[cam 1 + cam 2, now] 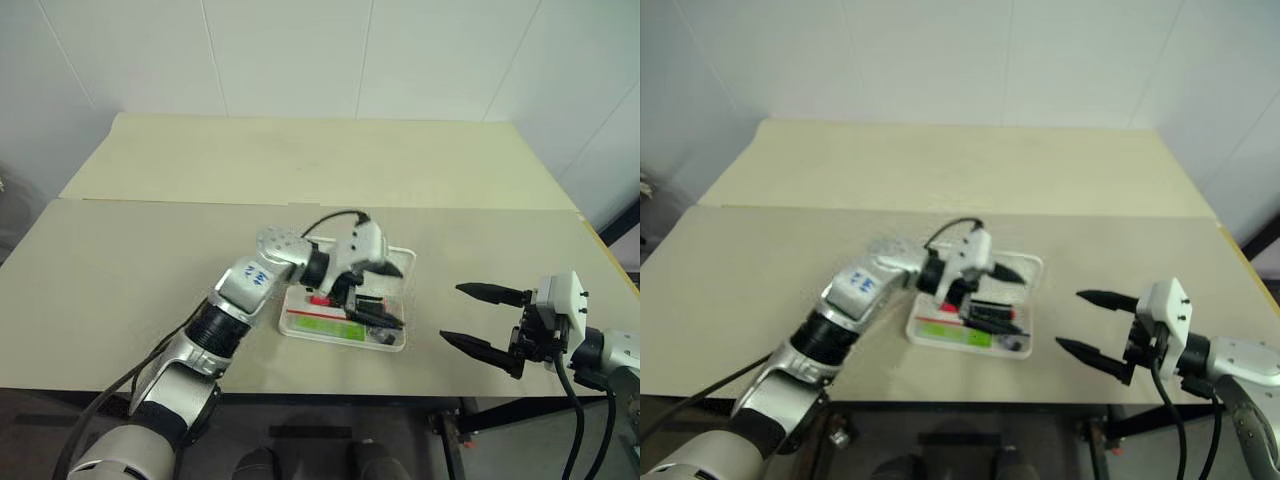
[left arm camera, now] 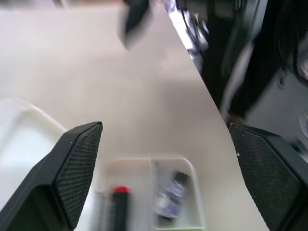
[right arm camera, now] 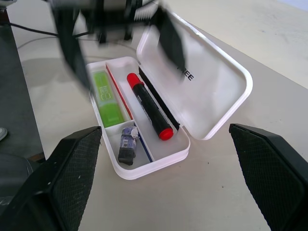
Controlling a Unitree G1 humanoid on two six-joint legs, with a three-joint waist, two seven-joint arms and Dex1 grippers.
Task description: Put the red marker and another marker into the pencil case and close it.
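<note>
Red marker and green marker are both lying inside the open case. Left gripper is hovering over it, jaws wide, empty. Right gripper is idling wide, well apart. Judging next: swing lid shut.

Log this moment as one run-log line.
red marker: in pencil case | green marker: in case | lid: open | left gripper: open above case | right gripper: open, beside case

The pencil case looks like glossy, smooth white hard plastic. The red marker has a shiny plastic barrel. The table is matt beige, and the finger pads are black with a fine rough grid.
</note>
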